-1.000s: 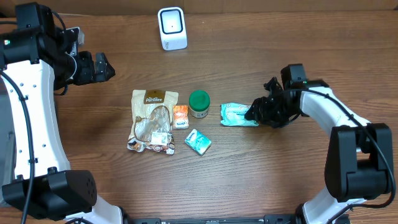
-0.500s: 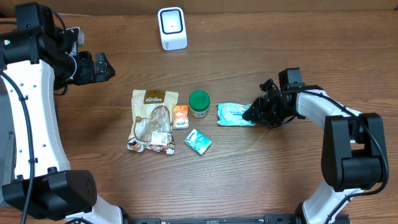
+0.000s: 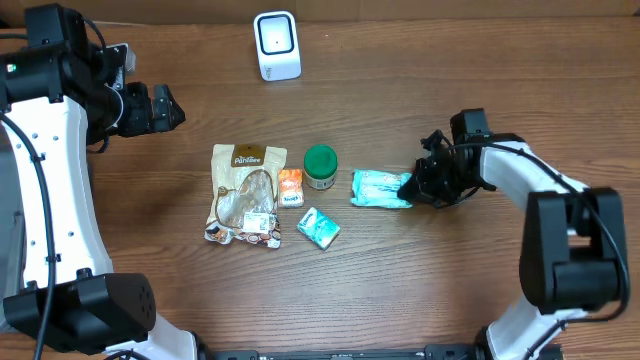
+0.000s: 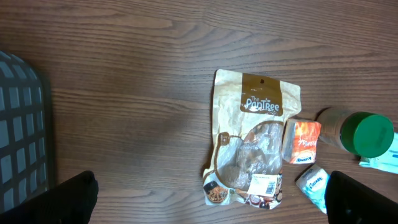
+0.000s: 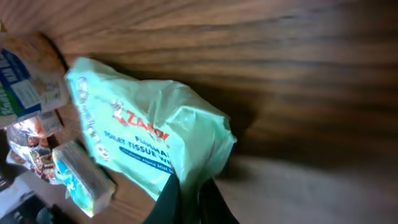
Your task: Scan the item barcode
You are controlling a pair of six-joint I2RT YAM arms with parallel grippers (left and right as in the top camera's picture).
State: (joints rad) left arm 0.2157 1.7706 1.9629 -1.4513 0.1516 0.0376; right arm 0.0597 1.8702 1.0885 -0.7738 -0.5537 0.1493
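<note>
A mint-green tissue pack (image 3: 378, 188) lies on the wooden table right of centre. My right gripper (image 3: 411, 186) is shut on the pack's right edge. The right wrist view shows the pack (image 5: 140, 137) with its plastic edge pinched between the two dark fingers of the right gripper (image 5: 191, 200). A white barcode scanner (image 3: 277, 45) stands at the table's back edge. My left gripper (image 3: 172, 108) hovers open at the far left, holding nothing. In the left wrist view its fingertips (image 4: 69, 198) sit at the bottom corners, wide apart.
A tan snack bag (image 3: 246, 195), an orange packet (image 3: 290, 187), a green-lidded jar (image 3: 320, 166) and a small teal tissue pack (image 3: 318, 228) lie left of the held pack. A grey basket (image 4: 17, 134) shows at the left edge of the left wrist view.
My right gripper has shut on the tissue pack's right edge, and the pack has shifted slightly on the table. The left arm has not moved.
</note>
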